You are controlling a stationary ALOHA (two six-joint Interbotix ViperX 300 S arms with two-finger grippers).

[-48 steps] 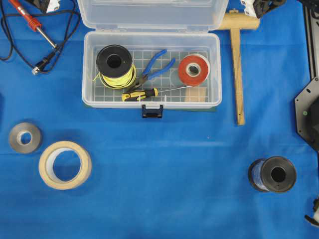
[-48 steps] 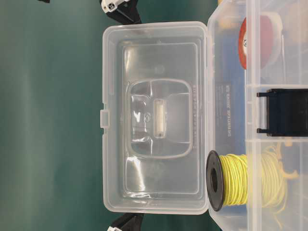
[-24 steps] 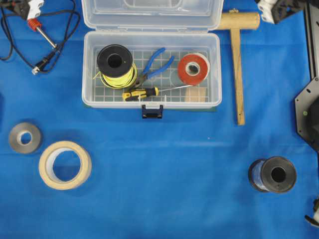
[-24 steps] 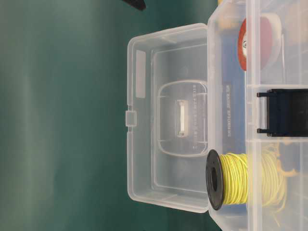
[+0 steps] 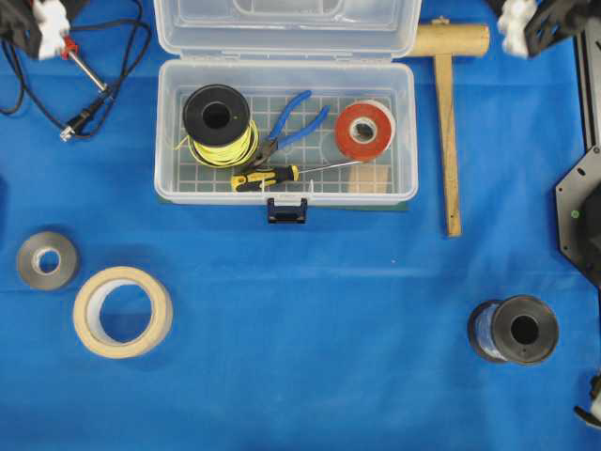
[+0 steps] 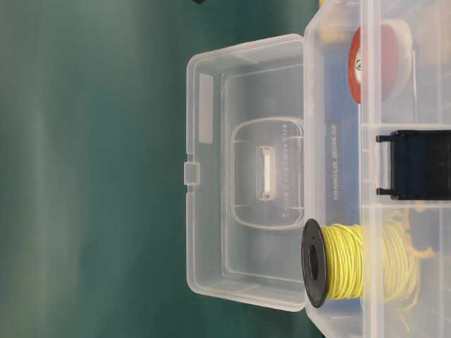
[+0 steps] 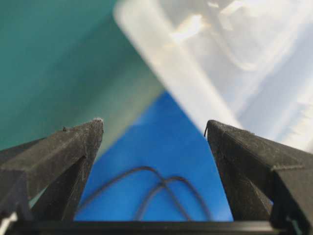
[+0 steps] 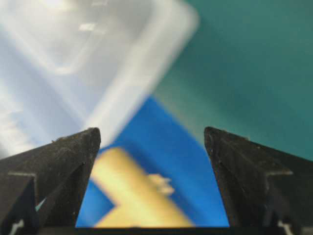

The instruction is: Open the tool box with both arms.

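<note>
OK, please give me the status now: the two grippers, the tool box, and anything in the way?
Left gripper open, empty. Right gripper open, empty. Tool box open, lid up, both grippers clear of it. Nothing in the way.

The overhead view looks straight down on the whole blue table (image 5: 310,319), with the open box (image 5: 285,132) near the top edge. The table-level view sits low and close at the box's front, turned on its side, facing the raised lid (image 6: 246,169). Each wrist view looks out between its own fingers (image 7: 58,161) (image 8: 254,171), very close and blurred, at a corner of the lid. All four views share the box.
</note>
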